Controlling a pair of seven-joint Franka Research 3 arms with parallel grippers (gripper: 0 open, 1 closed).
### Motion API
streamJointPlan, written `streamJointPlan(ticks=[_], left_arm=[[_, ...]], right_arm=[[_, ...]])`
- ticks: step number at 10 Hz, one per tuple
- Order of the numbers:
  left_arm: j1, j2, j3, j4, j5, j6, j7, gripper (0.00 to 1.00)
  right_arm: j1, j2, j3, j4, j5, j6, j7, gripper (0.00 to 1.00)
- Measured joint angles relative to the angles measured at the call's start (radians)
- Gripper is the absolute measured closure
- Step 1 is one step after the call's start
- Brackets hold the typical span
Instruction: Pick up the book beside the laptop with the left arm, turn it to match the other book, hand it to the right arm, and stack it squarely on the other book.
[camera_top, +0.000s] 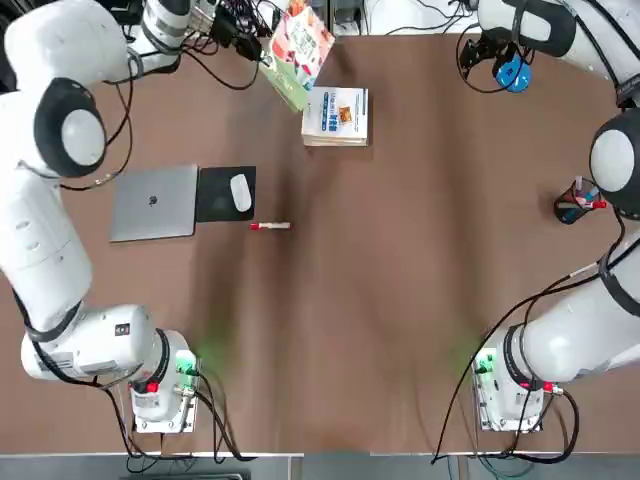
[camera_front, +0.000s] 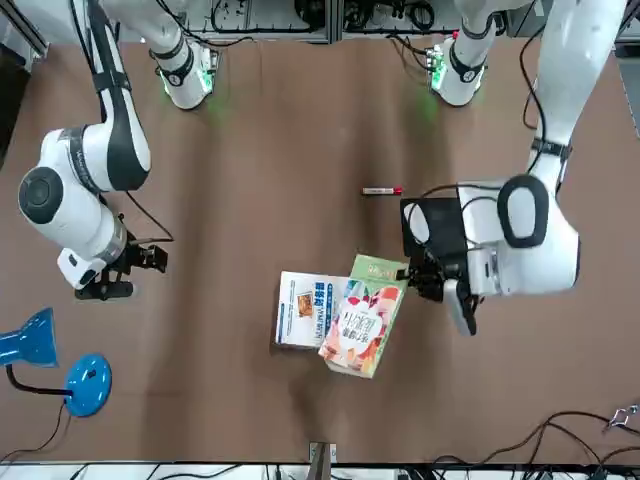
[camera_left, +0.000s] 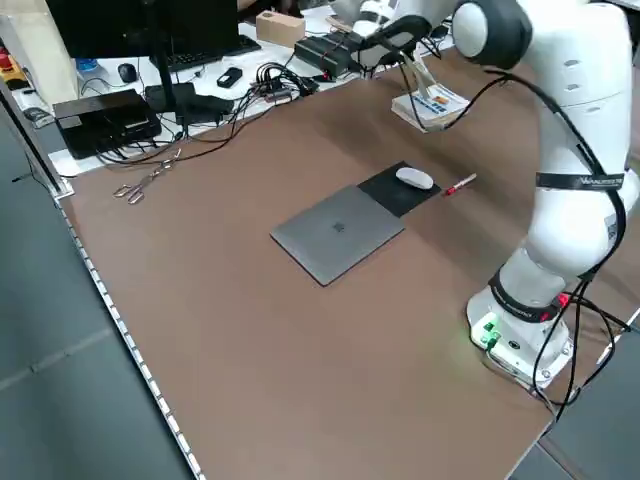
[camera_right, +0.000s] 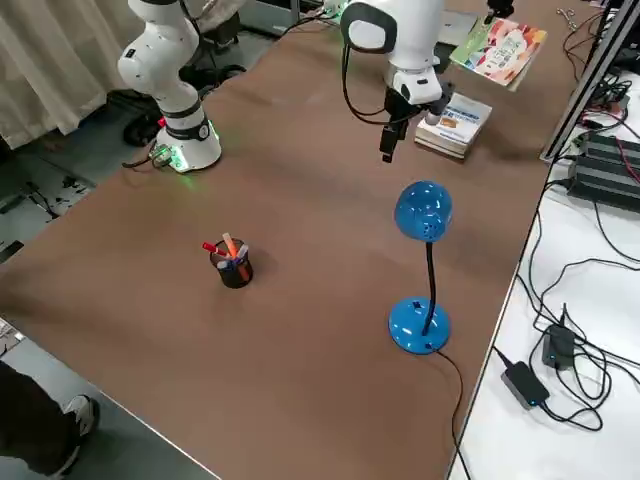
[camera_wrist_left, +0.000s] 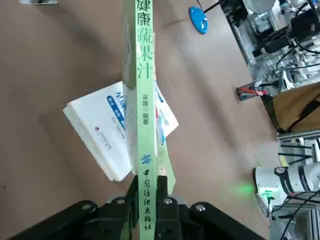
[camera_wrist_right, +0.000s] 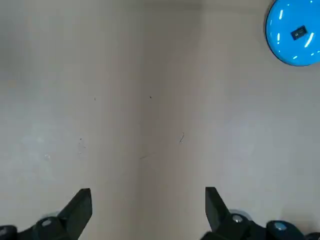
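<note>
The left gripper (camera_wrist_left: 147, 187) clamps the book (camera_front: 364, 314) by its spine (held aloft), the other book (camera_top: 336, 115) just beneath it. The right gripper (camera_wrist_right: 147, 200) hangs spread over bare table.

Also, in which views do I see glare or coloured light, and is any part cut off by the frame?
Top view: green light from the arm bases glows on the table. Front view: same green glow at the far edge. Left wrist view: the book, in the left gripper, runs past the frame's edge.
</note>
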Motion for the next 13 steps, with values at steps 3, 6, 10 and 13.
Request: streamJointPlan(ticks=[3, 6, 10, 13], left_arm=[[-0.108, 0.131, -0.001, 0.141, 0.003, 0.009, 0.171, 0.84], [-0.161, 0.177, 0.002, 0.182, 0.013, 0.005, 0.251, 0.84], [-0.167, 0.218, 0.007, 0.214, 0.122, -0.077, 0.383, 0.84], [-0.189, 0.242, 0.053, 0.24, 0.141, -0.098, 0.436, 0.84]], right_arm=[[-0.032, 0.012, -0.002, 0.001, 0.0, 0.0, 0.001, 0.0], [-0.071, 0.013, -0.003, 0.001, 0.0, 0.0, 0.001, 0.0], [-0.071, 0.015, -0.002, 0.006, 0.043, 0.003, 0.003, 0.0], [-0.061, 0.049, 0.003, 0.048, 0.085, 0.004, 0.062, 0.11]])
